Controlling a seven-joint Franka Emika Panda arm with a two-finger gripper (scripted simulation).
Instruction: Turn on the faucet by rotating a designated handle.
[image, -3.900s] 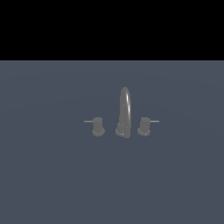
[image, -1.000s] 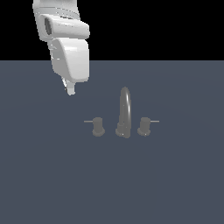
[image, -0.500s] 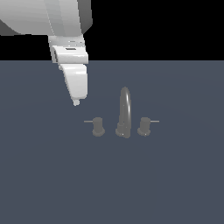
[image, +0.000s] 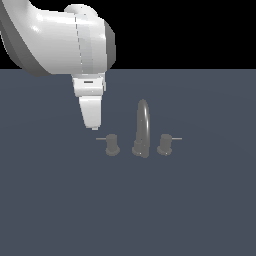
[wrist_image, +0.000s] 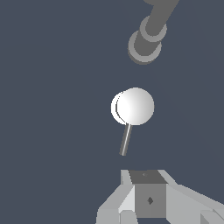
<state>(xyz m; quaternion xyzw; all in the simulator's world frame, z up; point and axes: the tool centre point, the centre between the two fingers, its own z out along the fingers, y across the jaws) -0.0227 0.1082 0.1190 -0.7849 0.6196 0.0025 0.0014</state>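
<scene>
Not much of a room here, honestly. The worktop (image: 60, 210) is one flat, matte slate-blue surface with no texture, seams or markings, running the full width of the exterior view. Its far edge is a straight horizontal line, and everything beyond it is plain black (image: 190, 30), with no walls, windows or furniture showing. Lighting looks soft and even. The wrist view has the same slate-blue surface filling its background.

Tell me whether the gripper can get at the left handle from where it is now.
Probably yes. The gripper hangs just above and to the exterior view's left of the handle, near its lever rod, with nothing between them. The spout stands off to the side.
</scene>
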